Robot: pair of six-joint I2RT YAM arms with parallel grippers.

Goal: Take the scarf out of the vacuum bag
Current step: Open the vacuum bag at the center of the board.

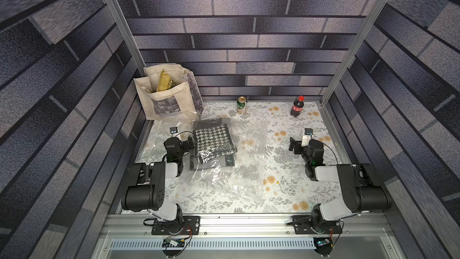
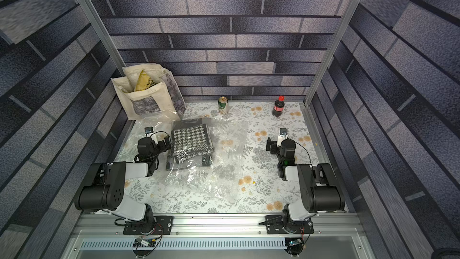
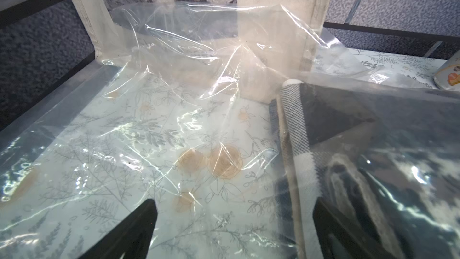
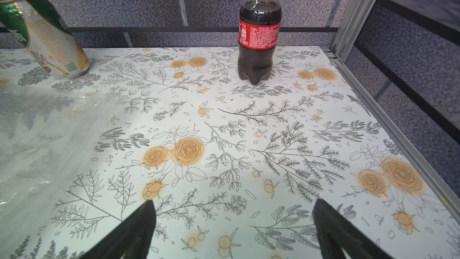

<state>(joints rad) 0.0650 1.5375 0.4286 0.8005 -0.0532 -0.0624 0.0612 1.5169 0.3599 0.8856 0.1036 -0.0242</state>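
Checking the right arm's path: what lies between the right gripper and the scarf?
From the right gripper, bare table, then the empty clear stretch of the vacuum bag up to the scarf; both top views show it.

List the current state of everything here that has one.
vacuum bag: lying flat, crumpled, mouth unclear
scarf: folded, inside vacuum bag
left gripper: jaws open, empty
right gripper: jaws open, empty
can: upright
cola bottle: upright, capped
tote bag: standing, top open

One vacuum bag (image 1: 251, 135), one scarf (image 1: 215, 138), one tote bag (image 1: 185, 95), one yellow packet (image 1: 165, 82), one can (image 1: 242, 105), one bottle (image 1: 297, 107)
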